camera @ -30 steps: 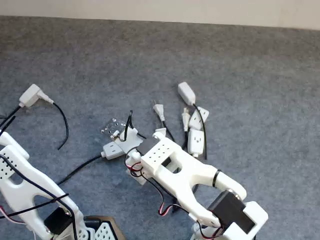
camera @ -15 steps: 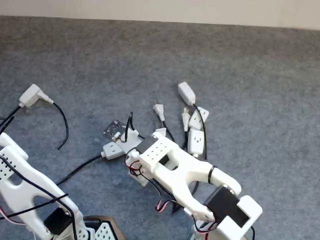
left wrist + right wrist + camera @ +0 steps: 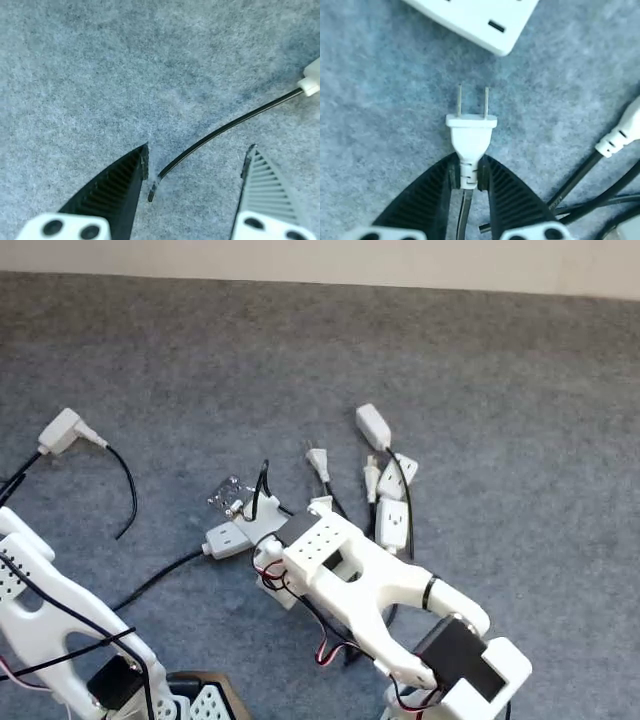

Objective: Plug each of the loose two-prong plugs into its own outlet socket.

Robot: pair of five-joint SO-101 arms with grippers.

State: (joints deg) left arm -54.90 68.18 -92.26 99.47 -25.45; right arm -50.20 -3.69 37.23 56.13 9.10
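Note:
My right gripper (image 3: 470, 175) is shut on the neck of a white two-prong plug (image 3: 470, 134). The plug lies flat on the carpet, its prongs pointing at a white outlet socket (image 3: 479, 19) a short gap away. From above, this gripper (image 3: 240, 506) sits mid-table beside a white socket (image 3: 225, 539) on a black cord. Two loose plugs (image 3: 318, 460) (image 3: 371, 478) lie further back, among three more sockets (image 3: 372, 425) (image 3: 398, 475) (image 3: 392, 523). My left gripper (image 3: 197, 156) hangs open above the carpet, with the free end of a black cable (image 3: 215, 135) between its fingers, untouched.
A white socket with a plug already in it lies at the far left. Black cords (image 3: 590, 175) cross the carpet beside the held plug. The left arm (image 3: 35, 600) stands at the near left corner. Grey carpet (image 3: 520, 390) stretches back and right.
The right arm's rear part swayed a little left and then back. Its gripper closed on the plug at nearly the same spot. The left arm barely moved.

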